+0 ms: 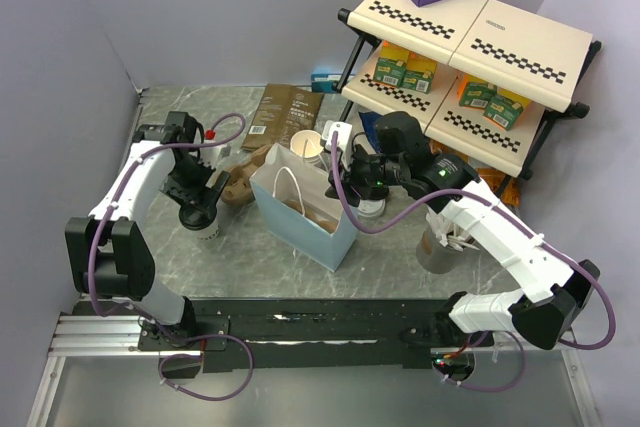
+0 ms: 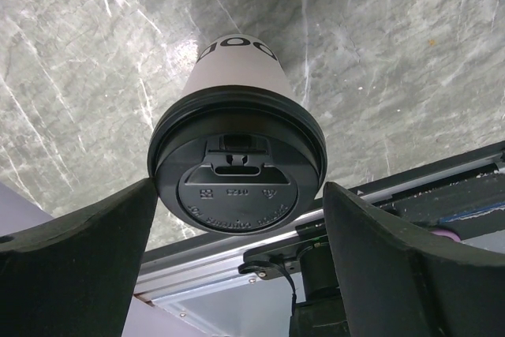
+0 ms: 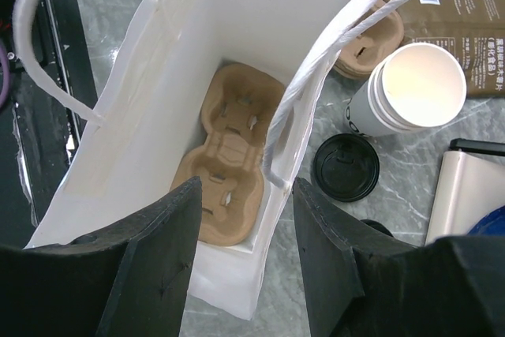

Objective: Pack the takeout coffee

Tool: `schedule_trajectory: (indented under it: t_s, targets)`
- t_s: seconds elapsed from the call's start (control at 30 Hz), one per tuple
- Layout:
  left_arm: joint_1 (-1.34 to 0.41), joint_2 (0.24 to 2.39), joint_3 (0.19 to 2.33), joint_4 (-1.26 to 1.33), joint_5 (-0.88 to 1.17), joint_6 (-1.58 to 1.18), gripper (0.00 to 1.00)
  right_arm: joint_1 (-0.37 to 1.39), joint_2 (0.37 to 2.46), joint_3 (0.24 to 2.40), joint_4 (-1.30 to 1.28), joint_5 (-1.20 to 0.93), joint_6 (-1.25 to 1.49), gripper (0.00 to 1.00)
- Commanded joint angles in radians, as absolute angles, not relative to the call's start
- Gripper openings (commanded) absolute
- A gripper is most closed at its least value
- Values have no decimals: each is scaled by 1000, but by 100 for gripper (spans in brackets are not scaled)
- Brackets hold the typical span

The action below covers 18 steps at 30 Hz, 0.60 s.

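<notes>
A white paper takeout coffee cup (image 2: 237, 76) with a black lid (image 2: 237, 175) stands on the table left of the bag. It fills the gap of my left gripper (image 2: 241, 219). Both fingers sit right at the lid's rim, the jaws still wide. From above, this gripper (image 1: 200, 209) covers most of the cup (image 1: 207, 230). My right gripper (image 3: 246, 187) is open and straddles the right wall of the light blue paper bag (image 3: 118, 116), one finger inside, one outside. A brown pulp carrier (image 3: 229, 155) lies on the bag's floor.
A stack of lidless white cups (image 3: 410, 88) and a loose black lid (image 3: 346, 166) sit behind the bag. A brown coffee pouch (image 1: 283, 112) lies behind, more pulp carriers (image 1: 235, 187) to the bag's left. A metal tumbler (image 1: 437, 247) and a checkered shelf (image 1: 470, 37) are at right.
</notes>
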State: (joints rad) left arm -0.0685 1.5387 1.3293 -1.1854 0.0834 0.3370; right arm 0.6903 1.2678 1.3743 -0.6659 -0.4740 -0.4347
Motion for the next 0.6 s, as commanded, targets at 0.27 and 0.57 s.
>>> schedule_trajectory:
  t_s: [0.27, 0.57]
  targets:
    - [-66, 1539, 1325, -1155, 86, 331, 87, 683, 1281, 1408, -624, -492, -428, 57]
    - [-66, 1523, 1284, -1132, 69, 336, 86, 683, 1285, 1416, -623, -492, -430, 57]
